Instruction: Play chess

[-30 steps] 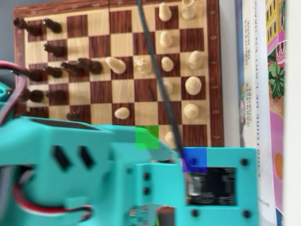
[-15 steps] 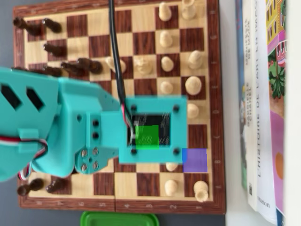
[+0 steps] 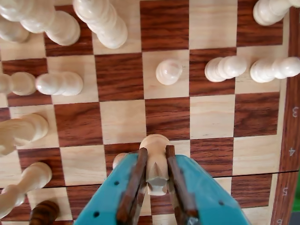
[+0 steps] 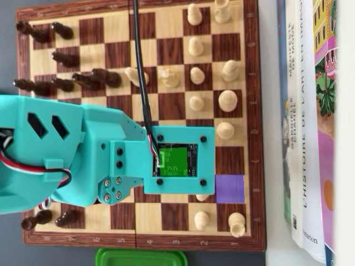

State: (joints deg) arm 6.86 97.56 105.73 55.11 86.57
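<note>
White knight (image 3: pixel 155 161) sits upright between the two fingers of the gripper (image 3: pixel 155 187) in the wrist view, jaws narrowed on its sides, apparently gripping it near the chessboard (image 3: pixel 122 123) edge with the printed numbers. Whether its base touches the board, cannot tell. Risk: grip looks high on a rounded body, so knight may tilt or slip; neighbour pawn (image 3: pixel 118 160) just beside the left finger could get knocked. Overhead, arm hides the knight; purple square (image 4: pixel 229 188) lies near.

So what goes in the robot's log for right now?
pincer: shut on white knight | chessboard: under arm | purple square: uncovered, near edge
</note>
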